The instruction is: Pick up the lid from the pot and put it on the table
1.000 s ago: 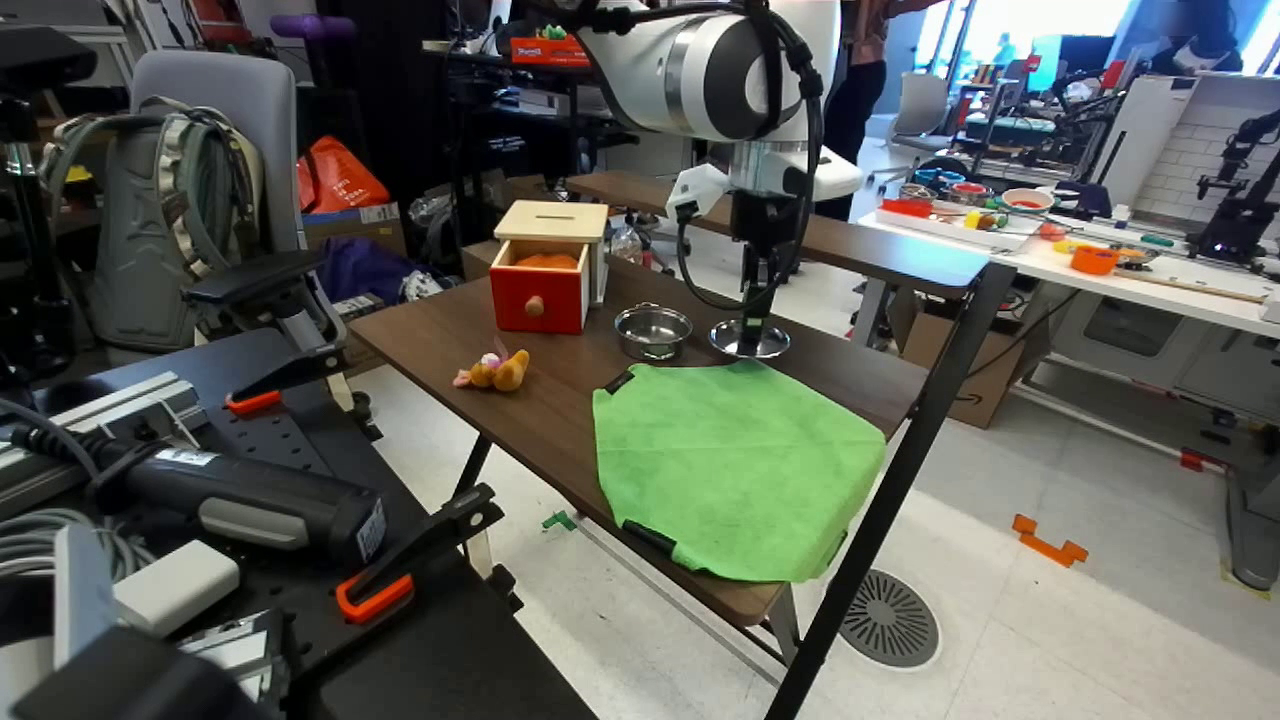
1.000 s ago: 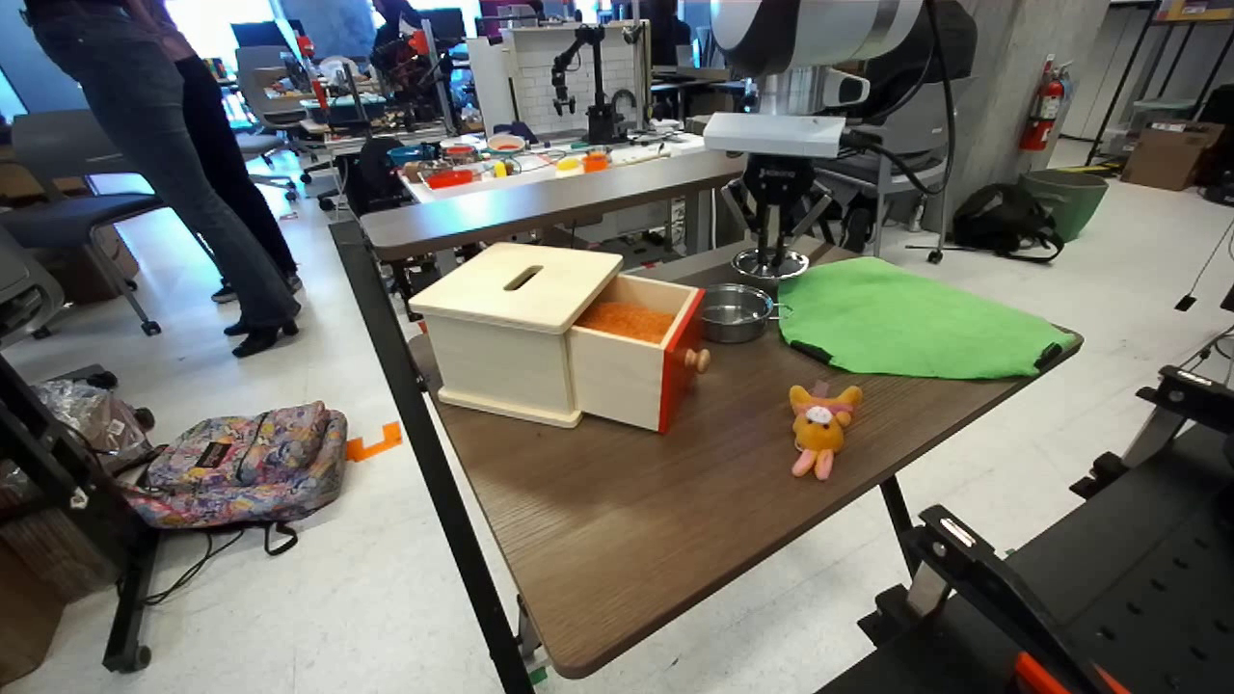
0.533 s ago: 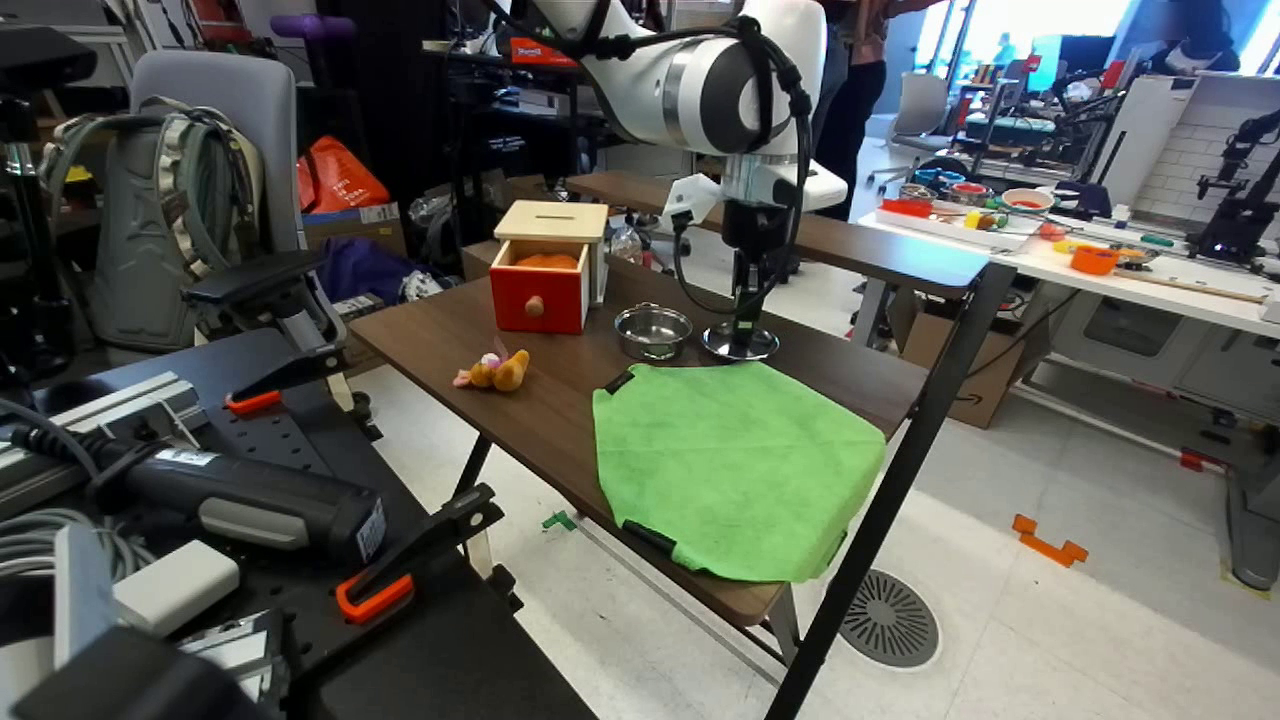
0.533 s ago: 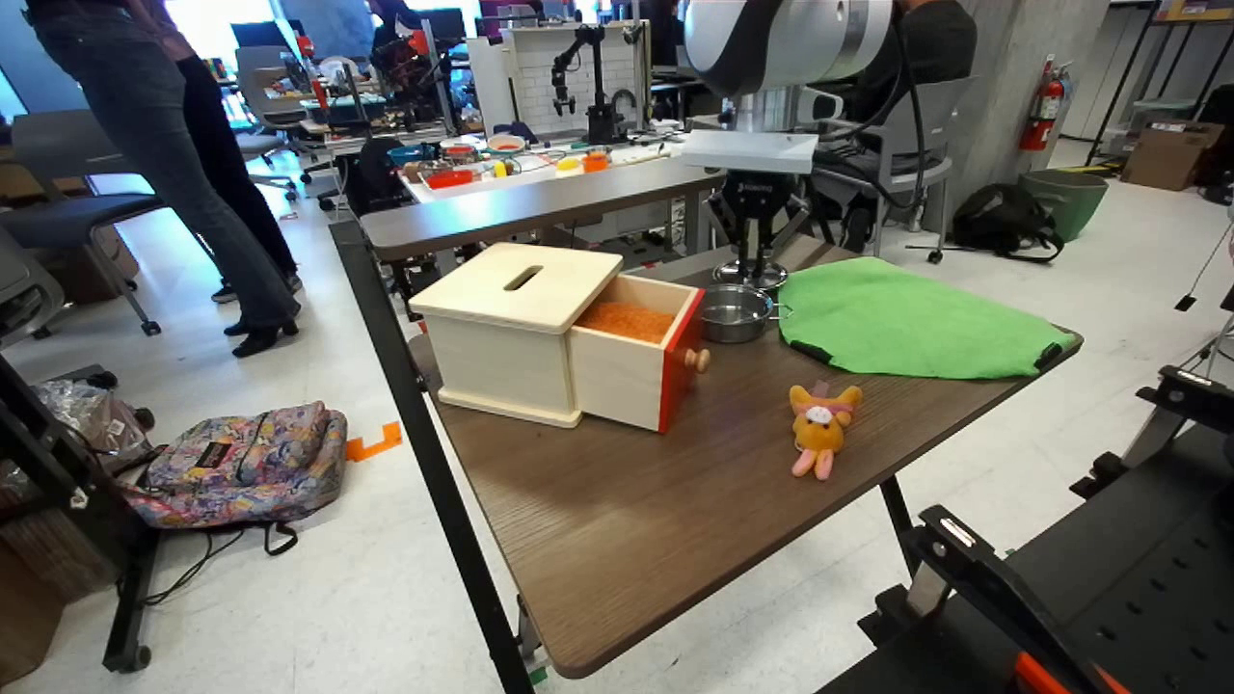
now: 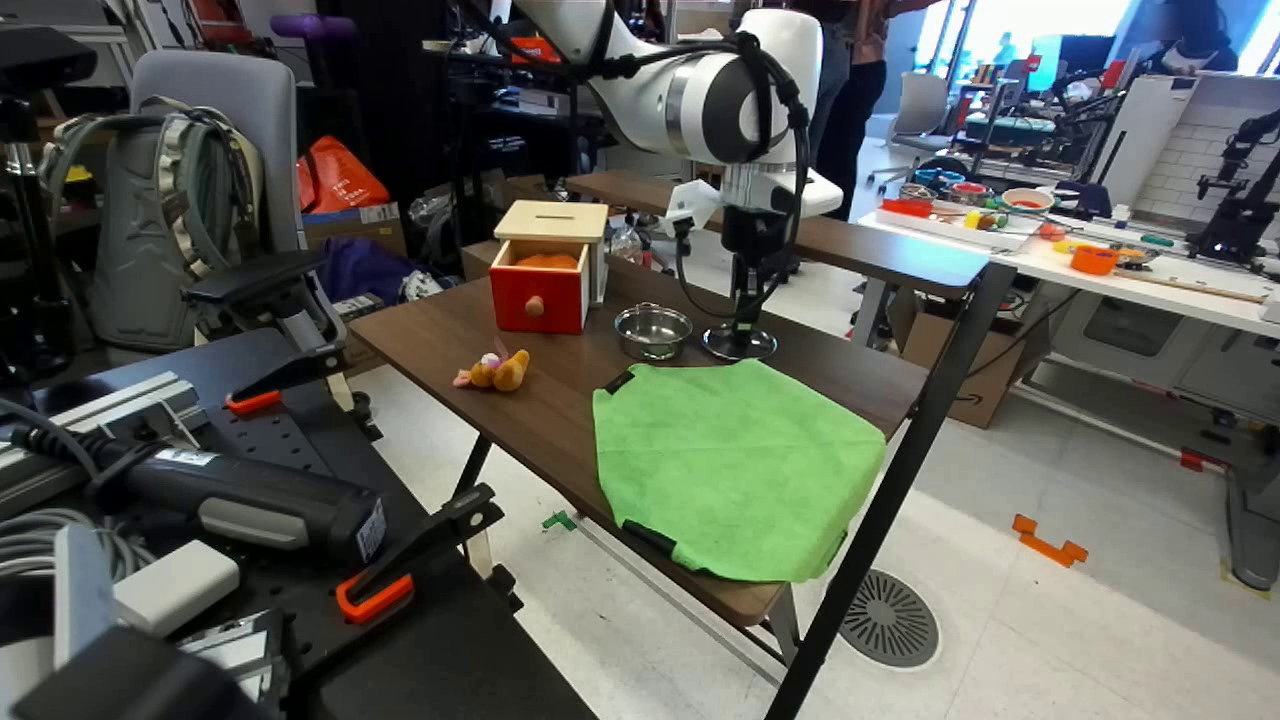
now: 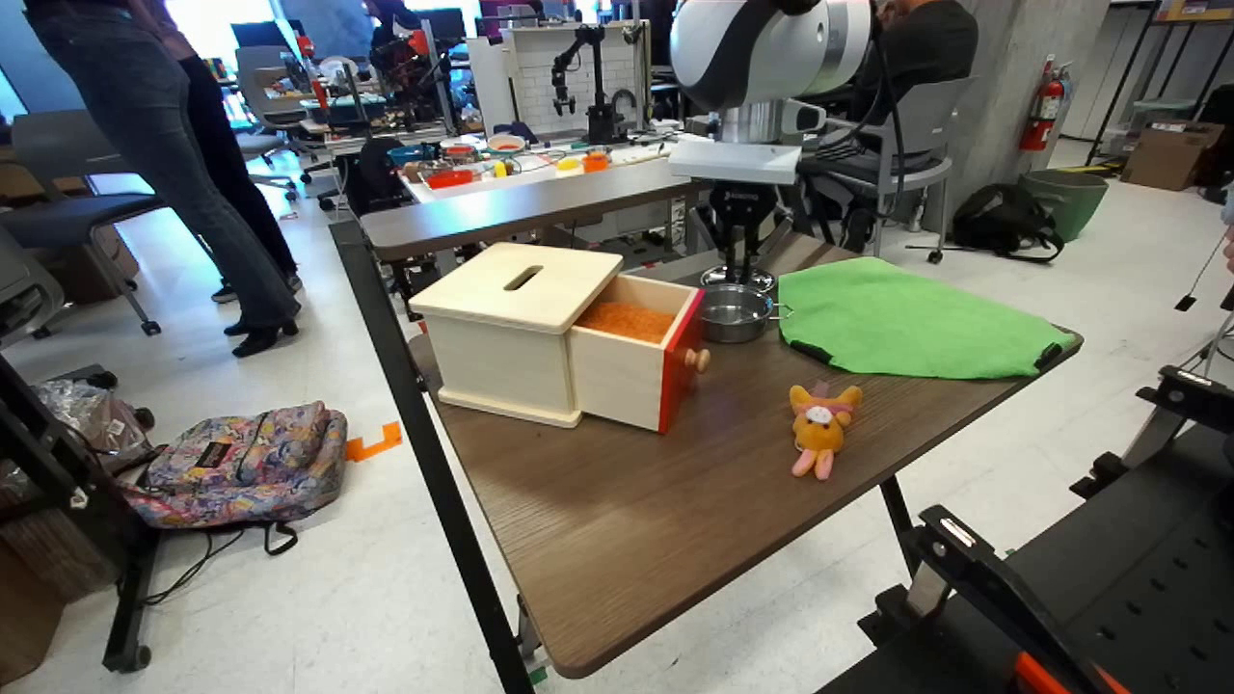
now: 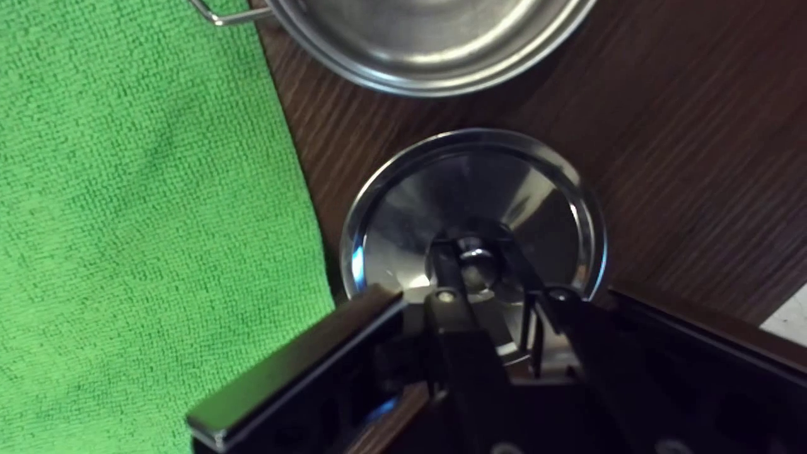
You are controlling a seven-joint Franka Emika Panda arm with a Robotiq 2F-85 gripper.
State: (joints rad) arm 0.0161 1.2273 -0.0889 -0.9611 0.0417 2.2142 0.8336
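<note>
Table (image 6: 675, 520), edge by the shelf (image 5: 880, 255): gripper (image 7: 474, 243) clamped on lid (image 7: 466, 183) by its knob (image 7: 479, 271). Can't tell if lid touches table. Pot (image 5: 653, 335) and cloth (image 5: 740, 470) just beside it; toy (image 6: 819, 429) near opposite edge.

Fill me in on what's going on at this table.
A robot arm has its gripper closed around the knob of a metal lid. The lid is off the pot and held low at the table, beside the pot and close to the green cloth; I can't tell whether it touches the tabletop. The pot stands uncovered. A wooden box with its drawer pulled out and a small plush toy are also there.
</note>
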